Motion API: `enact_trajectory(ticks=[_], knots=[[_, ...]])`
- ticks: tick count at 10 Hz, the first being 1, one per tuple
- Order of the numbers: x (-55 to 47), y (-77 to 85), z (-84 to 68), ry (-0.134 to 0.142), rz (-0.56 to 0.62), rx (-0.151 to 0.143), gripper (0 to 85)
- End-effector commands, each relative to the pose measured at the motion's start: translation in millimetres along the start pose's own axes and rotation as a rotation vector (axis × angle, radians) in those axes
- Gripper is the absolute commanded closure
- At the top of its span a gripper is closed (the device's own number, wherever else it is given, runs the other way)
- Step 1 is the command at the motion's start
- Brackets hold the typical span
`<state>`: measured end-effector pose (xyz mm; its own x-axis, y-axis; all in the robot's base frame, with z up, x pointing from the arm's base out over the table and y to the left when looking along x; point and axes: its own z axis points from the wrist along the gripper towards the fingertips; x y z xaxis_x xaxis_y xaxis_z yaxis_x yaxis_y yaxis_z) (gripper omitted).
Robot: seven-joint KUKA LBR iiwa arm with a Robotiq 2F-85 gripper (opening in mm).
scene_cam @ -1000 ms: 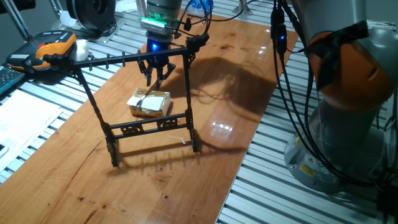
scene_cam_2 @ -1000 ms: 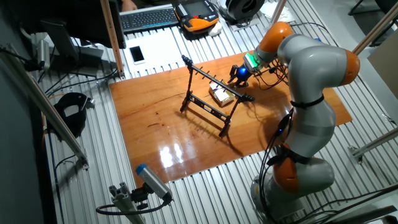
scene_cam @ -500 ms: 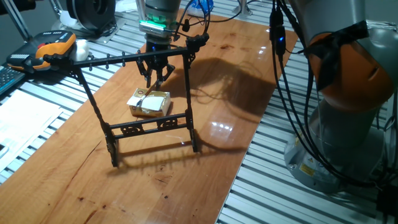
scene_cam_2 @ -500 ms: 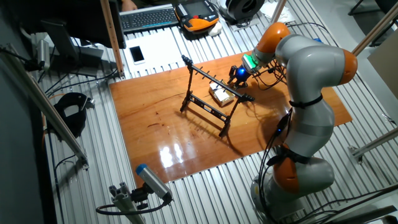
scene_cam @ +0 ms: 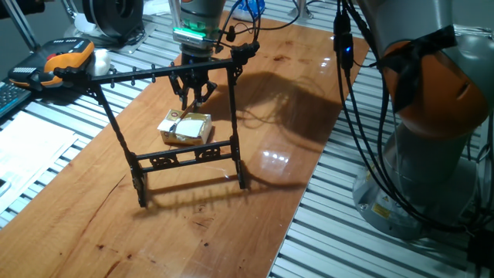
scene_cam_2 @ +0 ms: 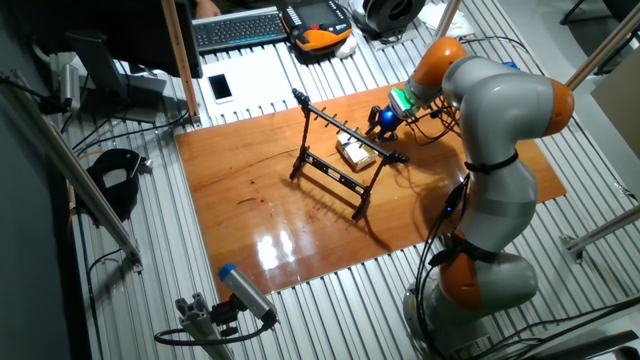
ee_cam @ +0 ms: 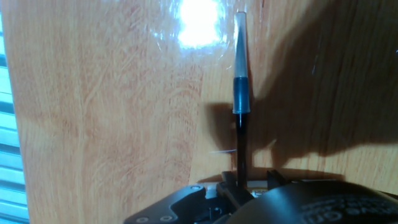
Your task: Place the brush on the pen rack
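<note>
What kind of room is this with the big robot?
Probably a robotics lab or workshop. The orange-and-grey arm stands by a wooden table on slatted metal benching, with a keyboard nearby.

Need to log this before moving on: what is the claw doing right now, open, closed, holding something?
Claw: part open, not yet gripping the brush, which sticks out from between its fingers over the wooden table.

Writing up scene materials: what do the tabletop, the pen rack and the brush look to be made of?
Tabletop: wood or wood veneer, glossy; visible grain and lamp glare. Pen rack: black, matte, carved-looking fretwork; wood or plastic, unclear. Brush, between the gripper's part-open fingers: dark slim shaft with a pale translucent end, probably a plastic cap.
</note>
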<state>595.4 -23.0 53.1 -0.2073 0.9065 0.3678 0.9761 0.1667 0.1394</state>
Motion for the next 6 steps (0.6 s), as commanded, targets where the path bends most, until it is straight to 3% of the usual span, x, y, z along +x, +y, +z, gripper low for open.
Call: enact_trajectory(ticks=[1, 6], knots=[[0.3, -0.1, -0.5, 0.001, 0.001, 0.000, 51.0], [-2.4, -1.4, 1.3, 0.008, -0.002, 0.003, 51.0]])
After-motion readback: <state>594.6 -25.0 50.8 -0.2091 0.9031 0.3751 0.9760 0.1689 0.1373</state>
